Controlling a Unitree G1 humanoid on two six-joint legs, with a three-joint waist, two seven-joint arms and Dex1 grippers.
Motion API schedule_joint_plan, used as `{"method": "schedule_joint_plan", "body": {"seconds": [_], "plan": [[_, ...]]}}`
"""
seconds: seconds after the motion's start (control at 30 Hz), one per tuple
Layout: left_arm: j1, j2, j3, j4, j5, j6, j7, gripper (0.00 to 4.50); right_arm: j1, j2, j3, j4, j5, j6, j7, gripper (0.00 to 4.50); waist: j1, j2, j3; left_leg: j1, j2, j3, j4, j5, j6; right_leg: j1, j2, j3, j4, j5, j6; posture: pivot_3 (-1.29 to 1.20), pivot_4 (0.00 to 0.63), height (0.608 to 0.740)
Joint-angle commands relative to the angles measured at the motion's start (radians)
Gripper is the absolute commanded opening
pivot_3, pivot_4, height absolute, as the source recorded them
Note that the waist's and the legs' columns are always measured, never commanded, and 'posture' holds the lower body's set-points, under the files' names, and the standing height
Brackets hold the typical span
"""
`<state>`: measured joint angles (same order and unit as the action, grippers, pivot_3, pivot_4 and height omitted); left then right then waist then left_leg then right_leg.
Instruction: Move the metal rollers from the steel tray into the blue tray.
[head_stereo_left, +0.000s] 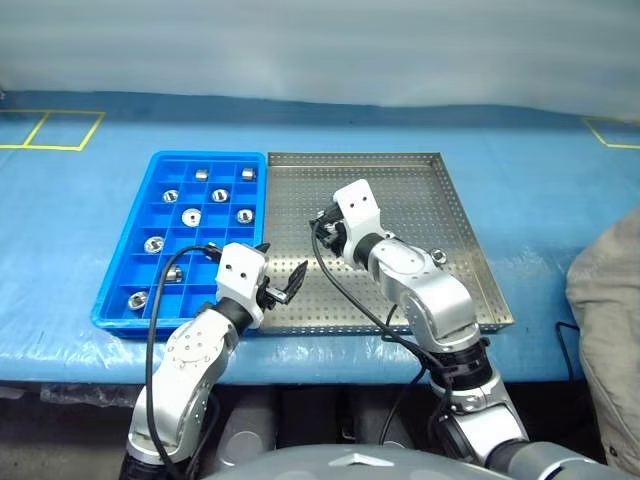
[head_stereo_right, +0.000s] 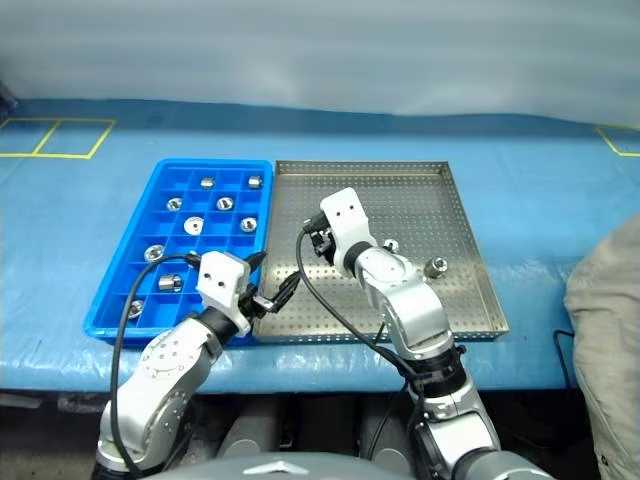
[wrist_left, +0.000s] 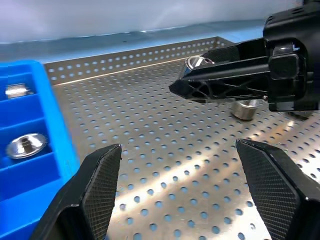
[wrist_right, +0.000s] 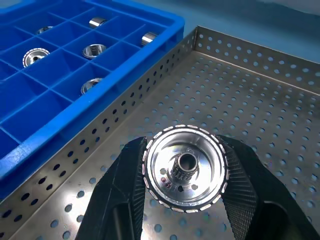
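The steel tray (head_stereo_left: 400, 196) lies on the table with the blue tray (head_stereo_left: 205, 157) touching its left side. Several metal rollers (head_stereo_left: 190, 215) sit in the blue tray's compartments. Two more rollers (head_stereo_right: 436, 266) (head_stereo_right: 391, 245) rest on the steel tray's floor. My right gripper (wrist_right: 186, 172) is shut on one roller (wrist_right: 186, 169) and holds it above the steel tray's left part, near the blue tray. My left gripper (wrist_left: 185, 190) hangs open and holds nothing, low over the steel tray's front left corner, a little short of the right gripper (head_stereo_left: 325, 228).
A blue sheet with yellow tape lines (head_stereo_left: 60, 130) covers the table. A grey cloth-covered shape (head_stereo_left: 610, 330) stands at the right edge. The table's front edge runs just below both trays.
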<state>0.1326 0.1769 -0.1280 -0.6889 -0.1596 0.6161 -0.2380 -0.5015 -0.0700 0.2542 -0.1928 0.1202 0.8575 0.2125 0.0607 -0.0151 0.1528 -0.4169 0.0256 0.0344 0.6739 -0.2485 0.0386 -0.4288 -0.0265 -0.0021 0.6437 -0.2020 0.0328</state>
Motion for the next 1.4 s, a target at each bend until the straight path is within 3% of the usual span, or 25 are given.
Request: {"method": "schedule_joint_plan", "body": {"seconds": [0.03,0.3,0.63,1.0,1.4], "plan": [[0.030,-0.001,0.034,-0.084,0.005,-0.012,0.036,3.99,-0.089,0.054,0.004,0.124,-0.014,-0.124,0.005,1.71,0.011,0.000,0.000,0.000,0.000,0.000,0.000,0.000,0.000,0.000,0.000,0.000,0.000,0.000,0.000,0.34,0.150,0.740],[0.110,-0.001,0.058,-0.152,0.014,-0.011,0.097,3.99,-0.187,0.159,0.025,0.365,-0.029,-0.289,0.046,1.71,0.067,0.000,0.000,0.002,0.000,-0.001,-0.006,0.001,-0.002,0.000,0.000,-0.001,-0.001,0.000,0.000,0.44,0.150,0.740],[0.154,-0.007,0.023,-0.167,0.020,-0.011,0.141,3.99,-0.204,0.212,0.046,0.502,-0.043,-0.360,0.110,1.71,0.123,0.001,0.000,0.002,0.000,-0.003,-0.010,0.002,-0.004,-0.001,0.000,-0.005,-0.001,-0.002,-0.002,0.47,0.150,0.740],[0.133,-0.017,-0.016,-0.144,0.021,-0.004,0.142,3.99,-0.257,0.246,0.026,0.683,-0.043,-0.447,0.125,1.71,0.138,0.001,0.000,0.002,0.001,-0.004,-0.011,0.003,-0.006,-0.001,0.001,-0.007,0.000,-0.004,-0.007,0.45,0.150,0.740],[0.168,-0.034,-0.007,-0.174,0.032,-0.010,0.176,3.99,-0.281,0.275,0.042,0.703,-0.038,-0.474,0.159,1.71,0.145,0.001,0.000,0.003,0.002,-0.005,-0.013,0.003,-0.006,-0.001,0.001,-0.008,0.000,-0.004,-0.005,0.53,0.150,0.740]]}}
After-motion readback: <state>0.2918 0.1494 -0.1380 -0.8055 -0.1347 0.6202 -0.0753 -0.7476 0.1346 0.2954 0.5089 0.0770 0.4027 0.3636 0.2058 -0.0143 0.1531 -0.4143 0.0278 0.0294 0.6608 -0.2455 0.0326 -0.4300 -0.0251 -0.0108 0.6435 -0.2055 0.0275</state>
